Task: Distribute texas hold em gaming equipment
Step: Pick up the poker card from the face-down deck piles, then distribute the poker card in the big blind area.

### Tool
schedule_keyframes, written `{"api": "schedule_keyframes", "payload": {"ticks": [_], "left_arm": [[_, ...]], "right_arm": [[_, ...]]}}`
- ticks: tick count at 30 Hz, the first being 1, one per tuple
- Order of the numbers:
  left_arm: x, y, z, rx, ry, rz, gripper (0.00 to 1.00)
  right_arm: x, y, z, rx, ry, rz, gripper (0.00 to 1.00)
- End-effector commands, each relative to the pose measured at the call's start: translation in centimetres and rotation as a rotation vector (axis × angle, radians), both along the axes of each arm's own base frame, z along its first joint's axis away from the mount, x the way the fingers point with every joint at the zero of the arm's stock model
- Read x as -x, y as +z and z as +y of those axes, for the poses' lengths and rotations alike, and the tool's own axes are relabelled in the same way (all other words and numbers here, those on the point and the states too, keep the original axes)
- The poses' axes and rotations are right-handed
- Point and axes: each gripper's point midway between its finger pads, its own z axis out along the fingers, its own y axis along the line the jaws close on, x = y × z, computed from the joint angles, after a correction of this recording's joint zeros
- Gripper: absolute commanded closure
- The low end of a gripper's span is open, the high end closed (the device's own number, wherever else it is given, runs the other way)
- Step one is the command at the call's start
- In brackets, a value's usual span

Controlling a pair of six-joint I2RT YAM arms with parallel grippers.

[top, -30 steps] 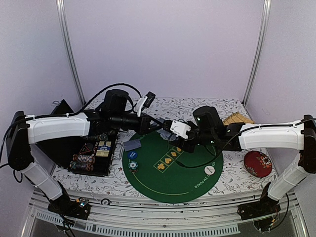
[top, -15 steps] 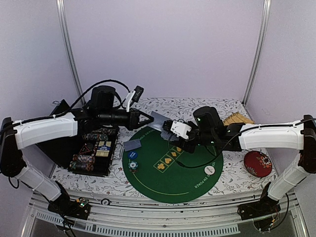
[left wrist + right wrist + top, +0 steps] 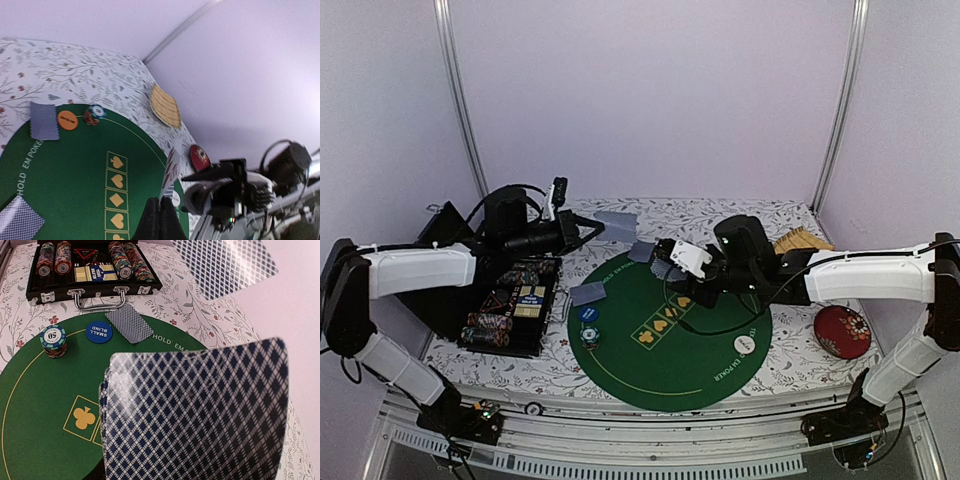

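The left end effector [image 3: 590, 229] is pinched shut on a single card [image 3: 616, 220], held in the air near the tabletop's far edge, left of centre. The right end effector [image 3: 668, 268] holds the deck [image 3: 200, 410], slightly fanned, over the far side of the green felt mat [image 3: 700, 370]. Cards are light, thin, bendy and slick. An edge pinch looks best, because stacked cards may slide apart.
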Motion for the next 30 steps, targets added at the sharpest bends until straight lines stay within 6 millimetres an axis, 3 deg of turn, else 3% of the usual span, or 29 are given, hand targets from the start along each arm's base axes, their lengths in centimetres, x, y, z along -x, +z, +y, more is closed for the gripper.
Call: {"api": "schedule_keyframes", "payload": {"ticks": [1,7,11,17,24,30], "left_arm": [[-6.0,-0.2,2.4,0.201,0.329,0.089,1.00],[-12.4,-3.5,3.4,0.423,0.608,0.196,1.00],[-16.1,-8.1,1.7,0.385,0.749,0.255,1.00],[-20.0,-10.9,-0.9,0.351,0.853,0.270,1.00],[-22.0,-14.5,-3.1,0.328,0.921,0.340,1.00],[-21.2,-16.4,-4.3,0.284,0.940,0.376,1.00]], "right_arm": [[-1.0,1.7,-1.0,-0.062,-0.093,-0.007,0.55],[-1.6,1.9,-1.5,-0.091,-0.174,0.021,0.55],[-1.6,1.9,-2.0,-0.090,-0.193,0.028,0.55],[-1.0,1.7,-3.1,-0.077,-0.213,0.035,0.55],[-0.5,1.2,-4.3,-0.066,-0.231,0.044,0.55],[-0.2,1.2,-4.7,-0.059,-0.230,0.041,0.55]]}}
